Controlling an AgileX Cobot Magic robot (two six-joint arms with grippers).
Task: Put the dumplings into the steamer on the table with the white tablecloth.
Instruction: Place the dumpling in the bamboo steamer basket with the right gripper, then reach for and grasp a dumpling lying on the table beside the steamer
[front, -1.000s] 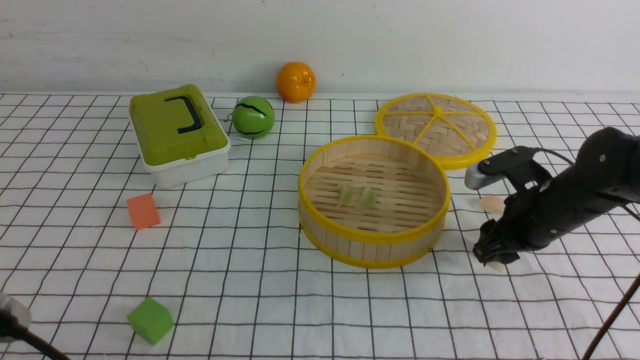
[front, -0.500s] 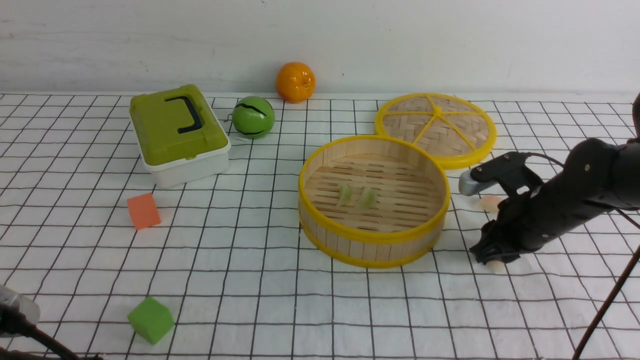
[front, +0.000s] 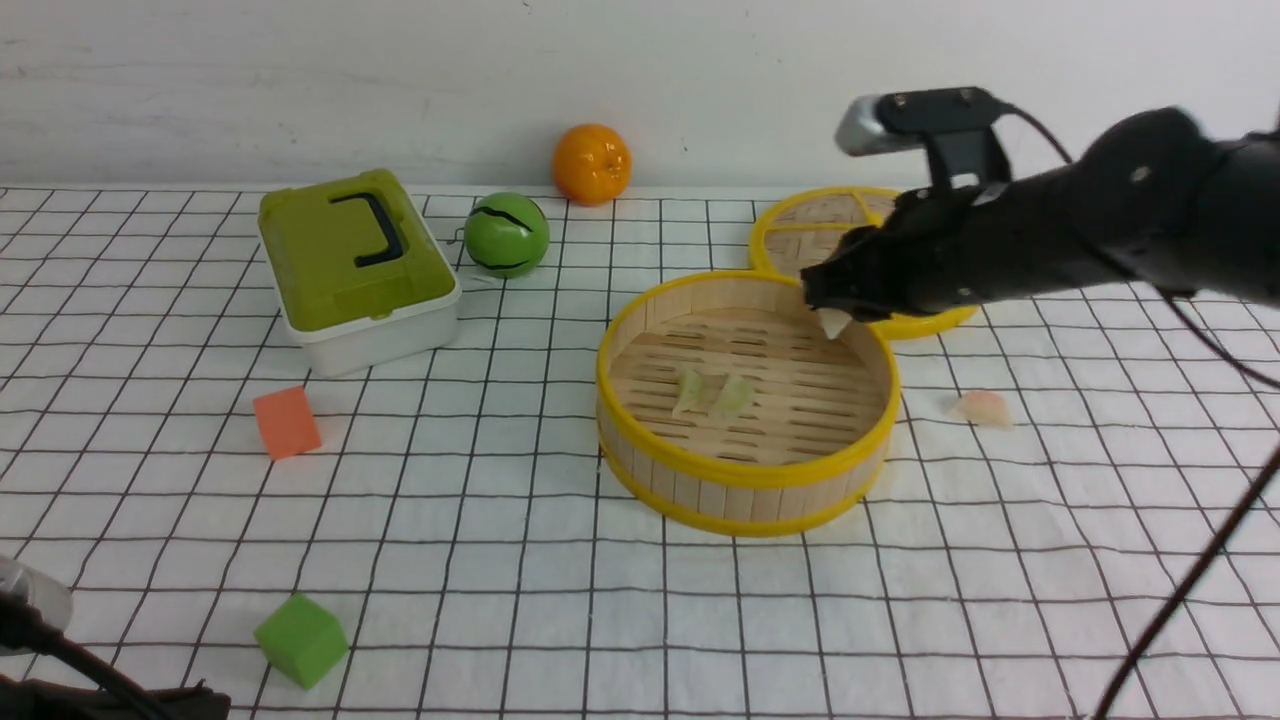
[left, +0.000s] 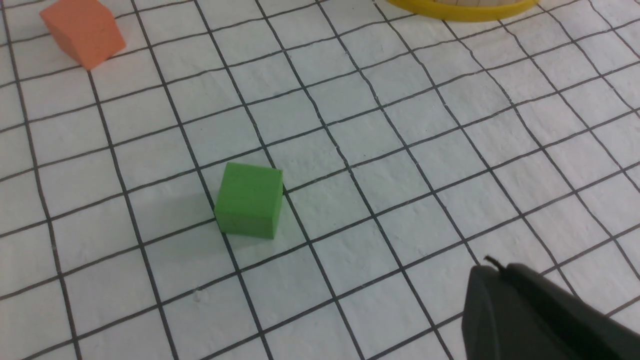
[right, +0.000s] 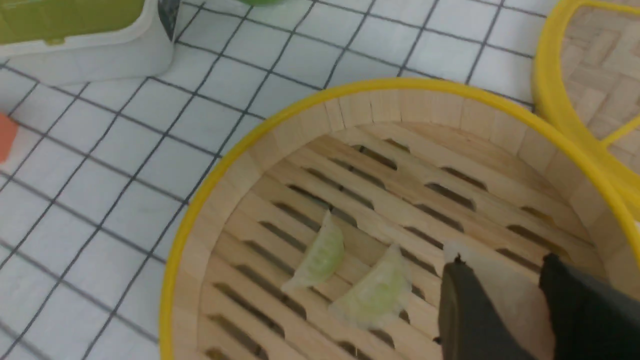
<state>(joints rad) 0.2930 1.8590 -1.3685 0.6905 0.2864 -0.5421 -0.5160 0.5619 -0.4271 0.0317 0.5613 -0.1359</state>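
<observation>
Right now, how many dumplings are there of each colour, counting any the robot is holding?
2 pale green dumplings, both in the steamer.
2 pinkish-white dumplings, one on the white tablecloth, one held in the right gripper.
Total: 4 dumplings.

wall (front: 300, 80): plain white, faint scuffs | table (front: 560, 620): meets wall | light: even, soft

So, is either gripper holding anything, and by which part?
The right gripper is shut on a pale dumpling, pinched across its body, one tip poking out, above the steamer. The left gripper is shut on nothing.
</observation>
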